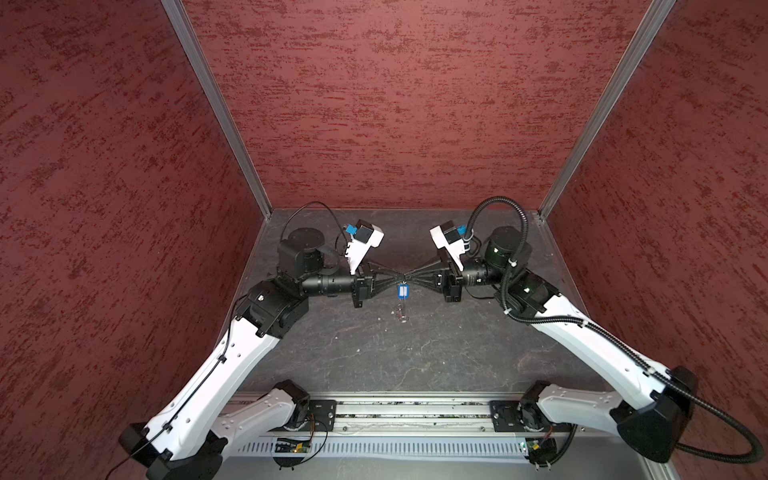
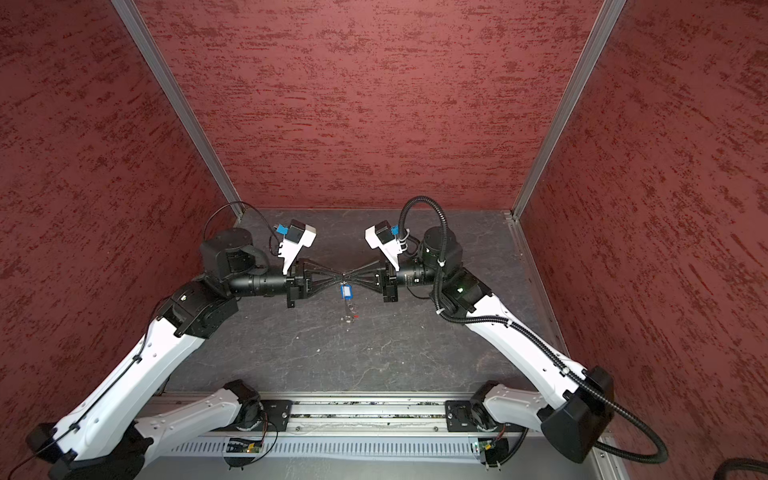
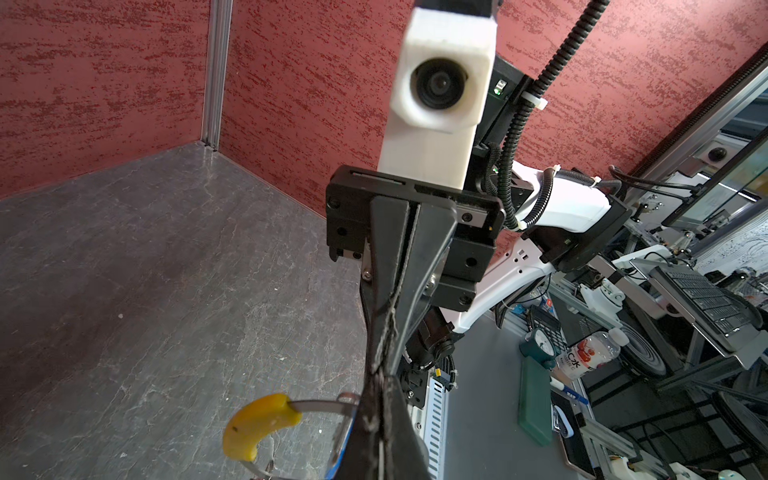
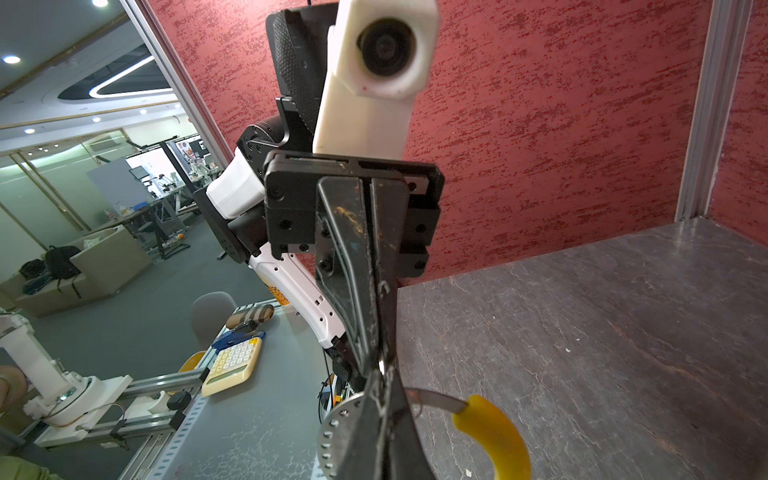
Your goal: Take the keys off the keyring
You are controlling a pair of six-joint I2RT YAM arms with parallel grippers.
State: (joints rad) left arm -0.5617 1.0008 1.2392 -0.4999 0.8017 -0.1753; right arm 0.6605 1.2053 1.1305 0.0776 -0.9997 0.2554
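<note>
Both arms reach inward and meet tip to tip above the middle of the dark table. The left gripper (image 1: 397, 275) and the right gripper (image 1: 408, 275) are both shut on the keyring. The keyring's thin wire band (image 3: 324, 405) and curved yellow segment (image 3: 259, 424) stick out beside my left fingers. The same yellow segment (image 4: 494, 432) shows in the right wrist view. A blue-tagged key (image 1: 401, 291) hangs just below the meeting tips. Small silvery pieces (image 2: 350, 311) with a red speck show beneath it; whether they touch the table I cannot tell.
Red textured walls (image 1: 374, 124) close in the back and both sides, with aluminium posts (image 1: 216, 108) at the corners. A metal rail (image 1: 407, 409) runs along the front edge. A round perforated silvery plate (image 4: 336, 436) sits beside my right fingers.
</note>
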